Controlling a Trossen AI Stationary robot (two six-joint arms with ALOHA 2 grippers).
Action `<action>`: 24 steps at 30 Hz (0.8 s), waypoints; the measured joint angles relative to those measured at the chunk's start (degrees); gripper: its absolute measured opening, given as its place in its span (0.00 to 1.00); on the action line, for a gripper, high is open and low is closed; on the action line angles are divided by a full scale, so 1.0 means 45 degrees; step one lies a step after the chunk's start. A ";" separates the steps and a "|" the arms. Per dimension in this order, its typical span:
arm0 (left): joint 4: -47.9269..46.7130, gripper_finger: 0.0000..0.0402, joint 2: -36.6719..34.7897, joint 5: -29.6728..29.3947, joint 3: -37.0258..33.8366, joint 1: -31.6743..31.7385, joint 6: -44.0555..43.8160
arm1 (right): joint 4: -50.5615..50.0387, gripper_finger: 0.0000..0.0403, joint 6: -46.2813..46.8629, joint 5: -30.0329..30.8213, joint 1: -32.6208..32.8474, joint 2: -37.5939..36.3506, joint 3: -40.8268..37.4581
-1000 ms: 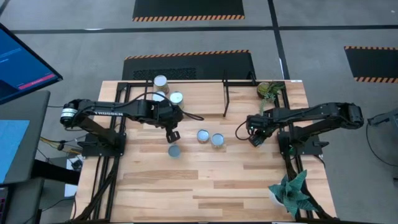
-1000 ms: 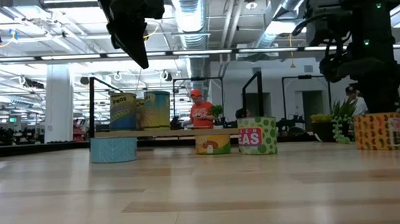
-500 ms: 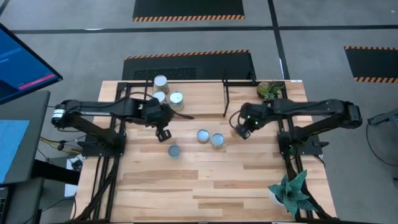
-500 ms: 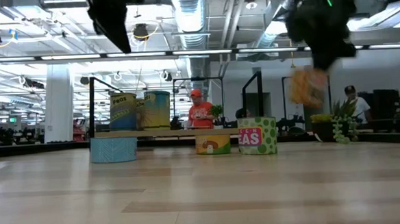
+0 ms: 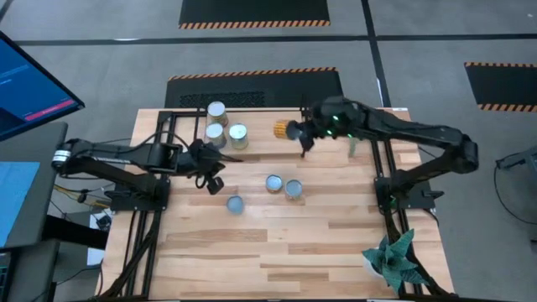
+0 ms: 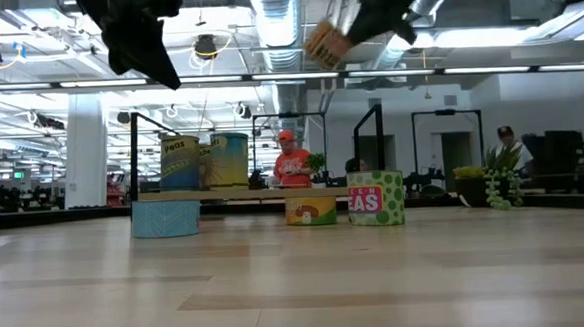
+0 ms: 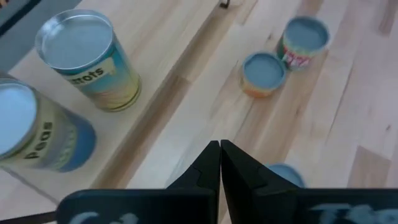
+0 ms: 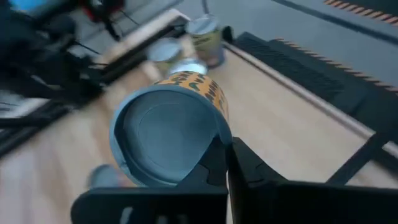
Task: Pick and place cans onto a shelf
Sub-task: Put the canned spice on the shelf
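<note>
My right gripper (image 5: 295, 132) is clamped on an orange-patterned can (image 5: 281, 130), held on its side in the air over the shelf (image 5: 260, 138) at the far edge of the tabletop (image 5: 277, 243). The right wrist view shows what the overhead view cannot: the can (image 8: 166, 134) presents a round, pale blue-grey end with a raised rim, and its orange side label carries dark markings; my fingers (image 8: 245, 168) pinch its wall at the rim. In the low view the same can (image 6: 324, 44) hangs tilted, high above the board. My left gripper (image 5: 211, 181) is closed and empty, hovering above the tabletop near the front of the shelf; its wrist view shows the fingertips (image 7: 220, 163) pressed together. That view also reads labels hidden from above: a "carrots" can (image 7: 87, 59) and a "peas" can (image 7: 34, 134) stand upright on the shelf's wooden board. The overhead view shows a third can (image 5: 216, 110) behind them. Three further cans rest on the tabletop: a low blue one (image 5: 236, 204) and a touching pair (image 5: 284, 185). The low view reveals their sides: plain blue (image 6: 166, 217), an orange label (image 6: 311, 211), and green dots (image 6: 376, 199). Potted plants (image 5: 388, 260) stand at the tabletop's right edge.
</note>
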 joint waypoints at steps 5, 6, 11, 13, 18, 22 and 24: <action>0.0633 0.00 -0.0153 0.0004 -0.0420 -0.0005 -0.0164 | 0.0234 0.01 -0.1033 -0.0475 -0.1200 0.2248 0.1571; 0.0695 0.00 -0.0153 -0.0013 -0.0420 -0.0005 -0.0164 | 0.0206 0.01 -0.1172 -0.0672 -0.1440 0.2751 0.2015; 0.0696 0.00 -0.0153 -0.0122 -0.0420 0.0000 -0.0049 | -0.0915 0.01 -0.2250 -0.1558 -0.2357 0.5488 0.4690; 0.0698 0.00 -0.0158 -0.0195 -0.0420 0.0000 -0.0009 | -0.1758 0.01 -0.2545 -0.1899 -0.2655 0.6539 0.5878; 0.0689 0.00 -0.0156 -0.0243 -0.0420 0.0000 0.0111 | -0.3894 0.01 -0.3168 -0.2431 -0.3008 0.8868 0.8647; 0.0688 0.00 -0.0158 -0.0262 -0.0420 0.0000 0.0113 | -0.5301 0.01 -0.3389 -0.2465 -0.2880 1.0198 1.0353; 0.0685 0.00 -0.0156 -0.0262 -0.0420 0.0000 0.0118 | -0.5816 0.01 -0.3392 -0.2480 -0.2788 1.0775 1.0932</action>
